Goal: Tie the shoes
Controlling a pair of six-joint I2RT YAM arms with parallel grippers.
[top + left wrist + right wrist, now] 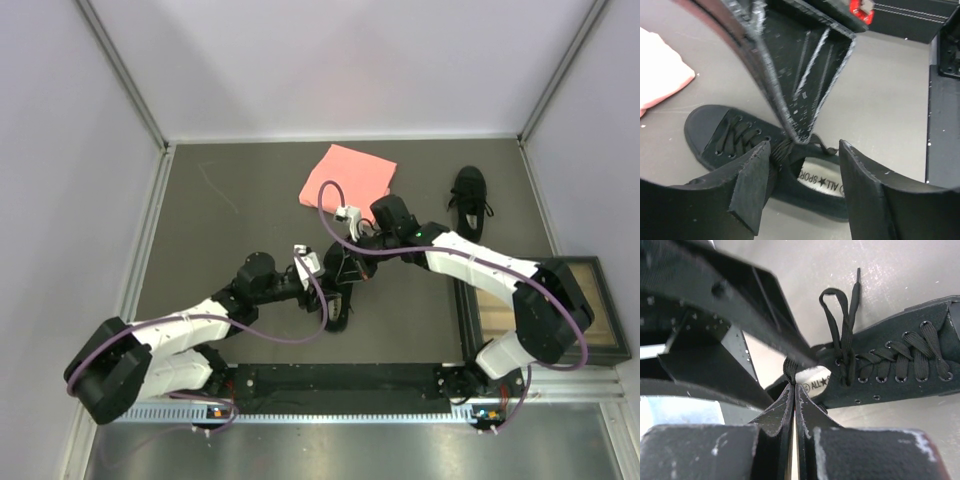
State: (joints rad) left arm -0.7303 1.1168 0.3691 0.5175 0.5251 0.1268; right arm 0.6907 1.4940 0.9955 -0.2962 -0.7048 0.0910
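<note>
Status: working shoe 2 of 2, far shoe already tied. The near shoe (pixel 338 300) sits around mid tabletop (pixel 220 220), a bit toward the near edge, with its pale insole showing and both my grippers meeting over its opening. My right gripper (pixel 793 390) is pressed together with a strand of lace (pixel 789 371) nipped at the very tips, just above the insole. My left gripper (pixel 805 152) is spread. 1 finger (pixel 747 185) is against the bunched lace by the top eyelets and the other is clear on the heel side; nothing is clamped between them as far as I can see. The crossings down the tongue look threaded and snug. 1 slack loop (pixel 840 315) stands off the top eyelets with a free end beside it, but I read that as loose lace, not a bow. No cinched knot is visible. Whether a first overhand cross sits under my tips I cannot tell, since the fingers hide it. The far shoe (pixel 468 200) is well apart, close to the right edge toward the far right corner, with short bow loops sticking out at its sides. It looks tied. The pink cloth (pixel 348 178) lies by the far edge beyond the near shoe, not in the way. My estimate: past half. Left to do: form and cinch the bow on the near shoe.
</note>
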